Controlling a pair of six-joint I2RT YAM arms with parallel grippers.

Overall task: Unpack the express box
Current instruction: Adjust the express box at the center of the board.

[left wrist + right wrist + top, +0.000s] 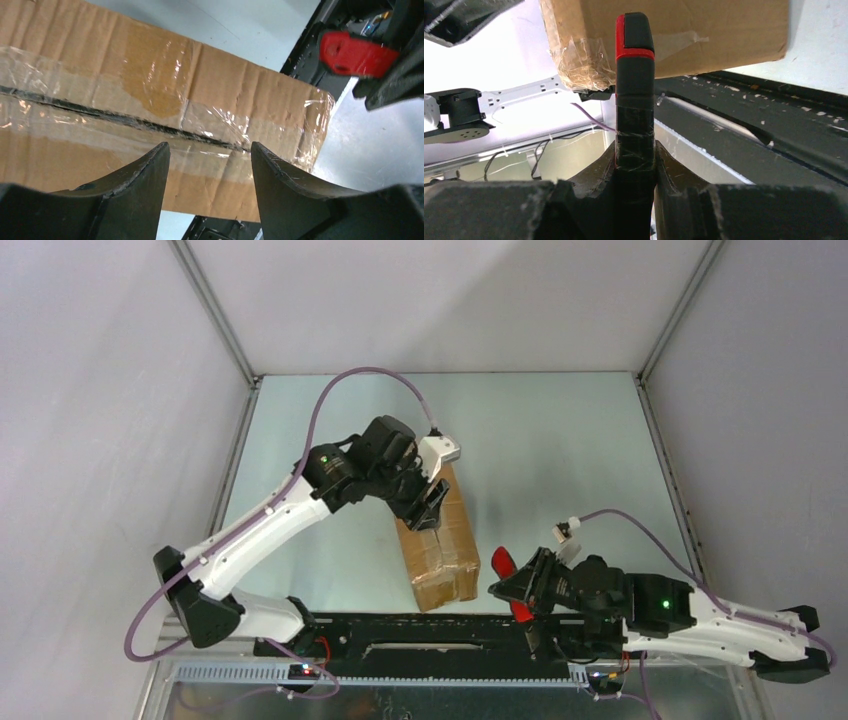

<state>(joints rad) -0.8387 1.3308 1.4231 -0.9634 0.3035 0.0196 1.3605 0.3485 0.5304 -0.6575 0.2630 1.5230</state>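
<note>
Pale metal worktop [560, 460] inside grey walls. Taped brown corrugated cardboard express box [445, 560] lies near its front edge, beneath the left claw [209, 150], spread wide and empty. The right claw [635, 155] clamps a red-and-black handled tool [634, 55]. Box probably light and stiff, its tape slick; grip the bare cardboard sides.

Express box [440, 545] was brown ribbed cardboard, with one darker brown patch. Tape [210, 117] was clear and glossy. Tool [635, 45] was black with red trim. Cable [372, 370] was purple. Table [560, 440] was pale grey-green.

Open table [560, 450] beyond the express box [445, 560]
</note>
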